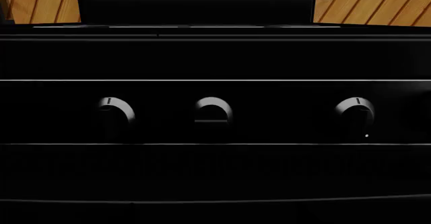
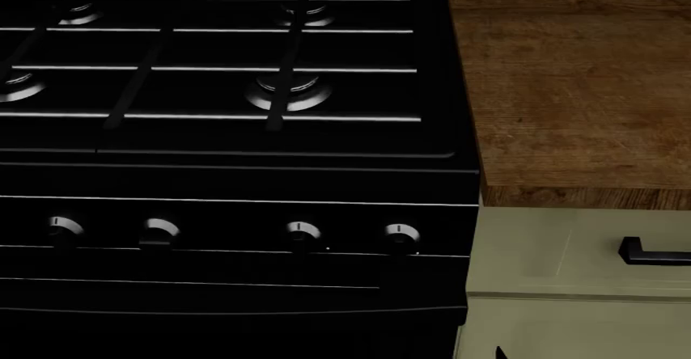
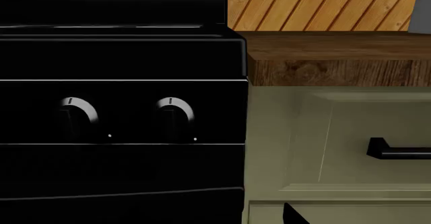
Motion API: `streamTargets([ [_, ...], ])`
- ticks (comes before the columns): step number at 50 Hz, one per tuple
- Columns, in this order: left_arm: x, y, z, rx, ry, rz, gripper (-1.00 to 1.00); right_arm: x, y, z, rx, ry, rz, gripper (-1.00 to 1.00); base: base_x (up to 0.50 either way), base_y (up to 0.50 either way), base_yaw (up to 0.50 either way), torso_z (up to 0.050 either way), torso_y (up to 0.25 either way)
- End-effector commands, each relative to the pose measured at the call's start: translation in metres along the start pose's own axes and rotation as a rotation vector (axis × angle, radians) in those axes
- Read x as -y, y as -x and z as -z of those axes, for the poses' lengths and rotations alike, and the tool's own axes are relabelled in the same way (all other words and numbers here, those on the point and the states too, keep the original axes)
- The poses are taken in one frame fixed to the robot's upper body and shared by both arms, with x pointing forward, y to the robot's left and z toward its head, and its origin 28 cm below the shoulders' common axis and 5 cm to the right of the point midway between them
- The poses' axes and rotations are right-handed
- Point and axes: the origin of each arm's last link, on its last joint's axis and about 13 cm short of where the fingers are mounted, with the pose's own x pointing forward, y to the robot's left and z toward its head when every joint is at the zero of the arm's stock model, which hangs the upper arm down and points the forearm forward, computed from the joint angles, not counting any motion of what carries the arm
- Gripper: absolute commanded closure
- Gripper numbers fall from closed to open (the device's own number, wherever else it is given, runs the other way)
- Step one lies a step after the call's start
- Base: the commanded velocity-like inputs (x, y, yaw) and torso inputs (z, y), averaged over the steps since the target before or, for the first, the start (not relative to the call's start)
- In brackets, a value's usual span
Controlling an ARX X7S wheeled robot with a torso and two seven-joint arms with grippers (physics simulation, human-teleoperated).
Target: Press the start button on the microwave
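Black gas stove (image 2: 216, 173), four front knobs (image 2: 303, 234); wooden countertop (image 2: 572, 76) adjoining; pale green drawer (image 2: 561, 254), black handle (image 2: 653, 253). Only the right tool's tip visible; opening cannot be told.

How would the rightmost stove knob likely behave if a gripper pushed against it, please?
The rightmost knob would probably turn rather than slide, since it sits mounted on the stove's front panel. It looks rigid, and its glossy rounded face may be slippery.

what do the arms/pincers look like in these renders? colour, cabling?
Cannot tell much: only a black tip of the right pincer shows in any view. The frames hold mostly the black gas stove with its silver-capped knobs, the brown wooden countertop and the pale green drawer front.
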Motion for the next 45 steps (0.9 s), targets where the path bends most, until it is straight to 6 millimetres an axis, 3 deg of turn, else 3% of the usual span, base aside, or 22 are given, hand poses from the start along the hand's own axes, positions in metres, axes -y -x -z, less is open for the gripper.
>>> streamTargets([
  [1,0.0,0.0,0.0,0.0,0.0,0.0,-1.0,-0.001,0.0,0.001,0.0,0.0,0.0,-1.0,0.0,0.0,0.0,0.0,0.0],
  [18,0.0,0.001,0.001,-0.003,-0.02,0.001,-1.0,0.001,0.002,-0.002,-0.003,-0.003,0.009,-1.0,0.0,0.0,0.0,0.0,0.0],
  [26,-0.001,0.001,-0.008,0.02,-0.022,-0.005,-1.0,0.001,0.003,-0.01,0.019,-0.01,0.013,-1.0,0.0,0.0,0.0,0.0,0.0],
  [30,0.0,0.001,-0.03,0.066,-0.094,0.02,-1.0,0.0,0.005,-0.03,0.057,-0.011,-0.004,-1.0,0.0,0.0,0.0,0.0,0.0],
  [34,-0.003,-0.003,-0.066,0.087,-0.084,0.024,-1.0,0.002,0.007,-0.059,0.104,-0.007,-0.007,-1.0,0.0,0.0,0.0,0.0,0.0],
  [38,-0.003,-0.018,-0.102,0.06,-0.08,0.016,-1.0,0.008,0.003,-0.098,0.162,0.053,0.018,-1.0,0.0,0.0,0.0,0.0,0.0],
  [45,-0.003,-0.042,-0.158,0.132,-0.033,0.079,-1.0,0.015,-0.009,-0.153,0.174,0.0,-0.062,-1.0,0.0,0.0,0.0,0.0,0.0],
])
